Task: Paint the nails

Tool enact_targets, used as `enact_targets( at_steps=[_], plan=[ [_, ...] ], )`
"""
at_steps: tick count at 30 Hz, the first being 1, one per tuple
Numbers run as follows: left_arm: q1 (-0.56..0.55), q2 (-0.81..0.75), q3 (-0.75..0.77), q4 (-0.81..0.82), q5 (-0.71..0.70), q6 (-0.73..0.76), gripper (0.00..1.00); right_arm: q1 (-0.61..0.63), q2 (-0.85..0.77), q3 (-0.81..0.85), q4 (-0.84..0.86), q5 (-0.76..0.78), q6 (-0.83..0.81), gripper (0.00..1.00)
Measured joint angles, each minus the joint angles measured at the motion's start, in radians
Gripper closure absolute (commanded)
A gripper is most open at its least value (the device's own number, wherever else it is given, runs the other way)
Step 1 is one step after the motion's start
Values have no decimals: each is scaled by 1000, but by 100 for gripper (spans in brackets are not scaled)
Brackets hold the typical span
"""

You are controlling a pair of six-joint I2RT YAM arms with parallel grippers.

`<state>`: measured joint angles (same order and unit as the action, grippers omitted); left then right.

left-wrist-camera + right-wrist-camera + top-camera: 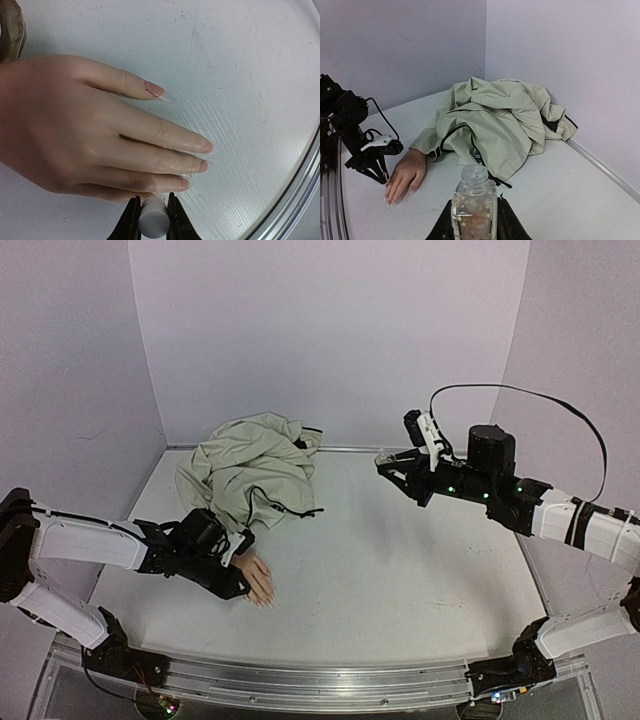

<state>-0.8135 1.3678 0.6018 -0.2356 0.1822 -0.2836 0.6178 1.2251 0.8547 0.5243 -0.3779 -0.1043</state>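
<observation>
The flesh-pink mannequin hand [260, 580] lies flat on the table, and its beige sleeve runs back to a crumpled jacket [255, 472]. Its pale nails [205, 147] show on the spread fingers, with wet shine on the middle ones. My left gripper [153, 201] is shut on a white brush cap [154, 220], right beside the little finger's tip [183, 185]; the bristles are hidden behind the cap. My right gripper [475, 205], held above the table at the right, is shut on a clear glass bottle [474, 202] that stands upright without a cap.
The jacket [492, 117] fills the back-left corner against the walls. A metal rail [300, 680] edges the table at the front. My left arm [90, 545] reaches in from the left.
</observation>
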Motion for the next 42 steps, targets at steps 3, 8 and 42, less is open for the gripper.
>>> enact_targets(
  at_steps=[3, 8, 42],
  plan=[
    [0, 5, 0, 0, 5, 0, 100, 0, 0, 0, 0, 0, 0, 100],
    [-2, 5, 0, 1, 10, 0, 100, 0, 1, 0, 0, 0, 0, 100],
    [-10, -47, -1, -16, -45, -27, 100, 0, 6, 0, 0, 0, 0, 100]
  ],
)
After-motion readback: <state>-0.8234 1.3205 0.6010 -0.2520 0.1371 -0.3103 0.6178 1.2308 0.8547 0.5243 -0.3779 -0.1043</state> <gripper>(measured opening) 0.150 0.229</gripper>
